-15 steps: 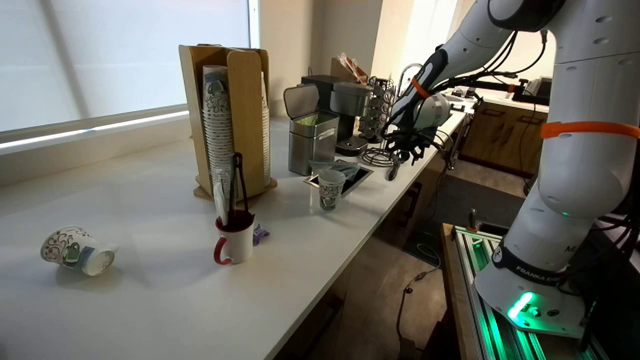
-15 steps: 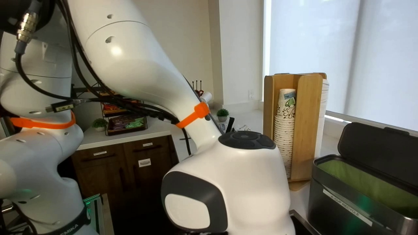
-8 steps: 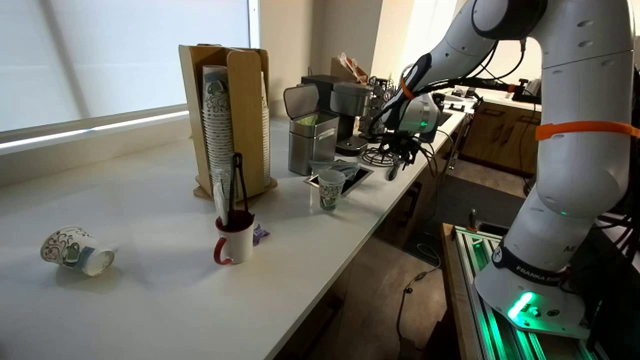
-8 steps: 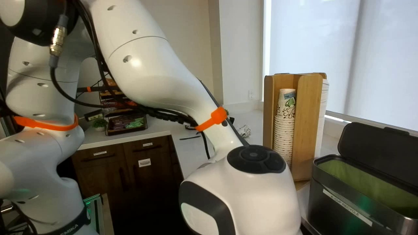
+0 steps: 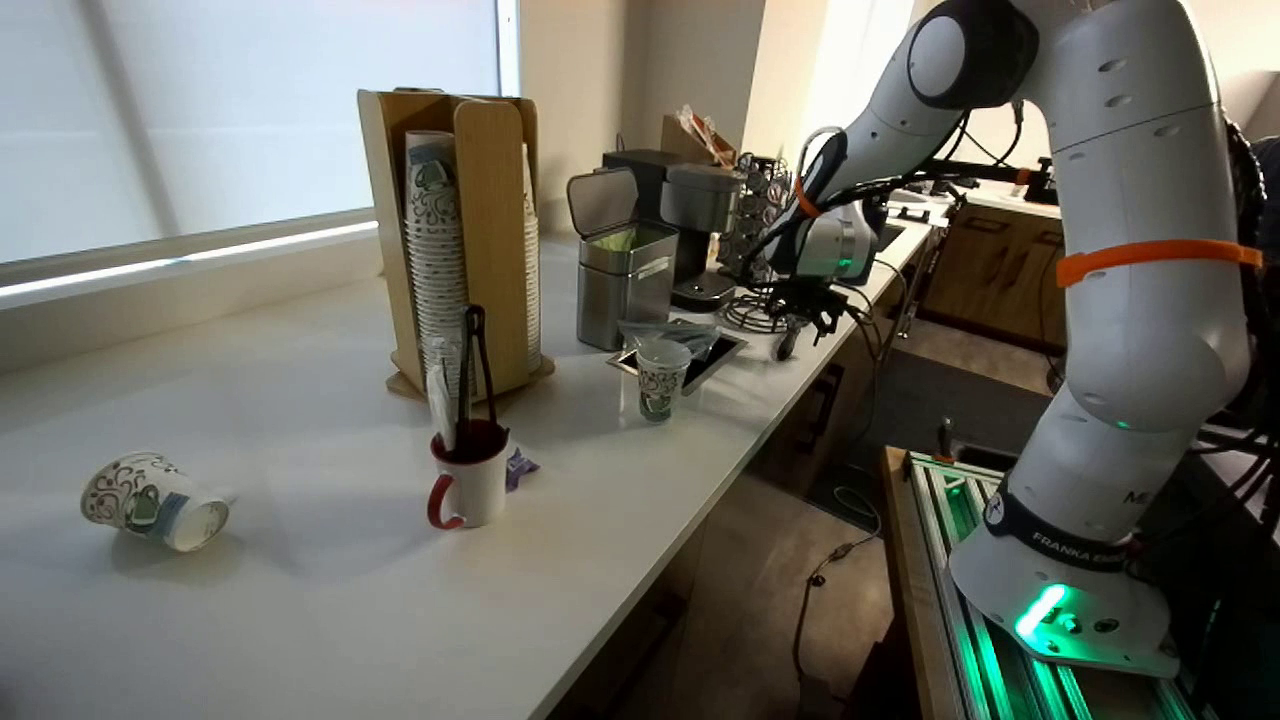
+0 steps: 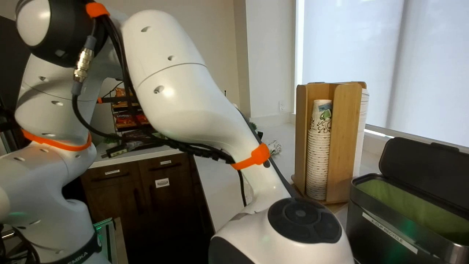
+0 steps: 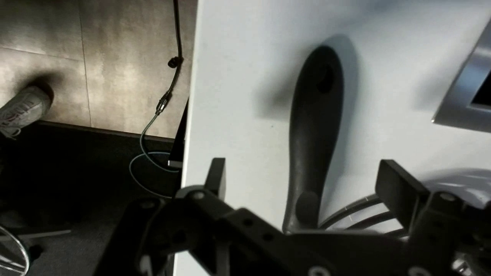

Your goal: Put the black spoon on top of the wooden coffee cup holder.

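Observation:
The black spoon (image 7: 316, 122) lies on the white counter (image 7: 241, 96); its handle fills the middle of the wrist view, and its far end is hidden behind my gripper. Its handle end also shows in an exterior view (image 5: 787, 346). My gripper (image 7: 305, 178) is open, with one finger on each side of the handle and white counter visible between fingers and handle. In an exterior view the gripper (image 5: 812, 312) is low over the counter beside the spoon. The wooden coffee cup holder (image 5: 490, 240) stands upright with stacked white cups; it shows only in the exterior views (image 6: 344, 143).
A wire rack (image 5: 752, 314) stands close to the gripper. A metal canister with open lid (image 5: 625, 285), a coffee machine (image 5: 700, 205), a paper cup (image 5: 660, 380) and a framed counter opening (image 5: 722, 352) are nearby. A mug with utensils (image 5: 480, 490) stands before the holder. The counter edge is close.
The arm has lowered and bent further; in an exterior view its wrist part moved right and down. The gripper shifted slightly near the spoon. The spoon and holder have not moved.

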Robot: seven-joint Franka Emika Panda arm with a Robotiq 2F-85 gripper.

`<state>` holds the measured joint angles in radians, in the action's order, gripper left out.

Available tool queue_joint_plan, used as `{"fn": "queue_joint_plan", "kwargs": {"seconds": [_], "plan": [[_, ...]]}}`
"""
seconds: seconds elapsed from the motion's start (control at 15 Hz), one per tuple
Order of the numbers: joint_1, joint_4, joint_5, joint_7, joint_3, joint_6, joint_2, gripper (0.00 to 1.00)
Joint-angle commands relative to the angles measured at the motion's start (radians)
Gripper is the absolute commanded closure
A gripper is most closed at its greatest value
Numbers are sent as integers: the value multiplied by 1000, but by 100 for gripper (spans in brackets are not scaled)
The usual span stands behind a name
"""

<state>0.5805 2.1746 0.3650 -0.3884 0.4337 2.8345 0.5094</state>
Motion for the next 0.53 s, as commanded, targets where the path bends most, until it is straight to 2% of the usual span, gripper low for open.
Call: {"fn": "queue_joint_plan", "kwargs": {"seconds": [0.0, 0.33, 0.47], "plan": [[26, -42, 16, 13, -8, 45, 63, 26], [42, -75, 20, 6, -19, 55, 82, 65], [22, -66, 5, -10, 9, 44, 61, 81]]}}
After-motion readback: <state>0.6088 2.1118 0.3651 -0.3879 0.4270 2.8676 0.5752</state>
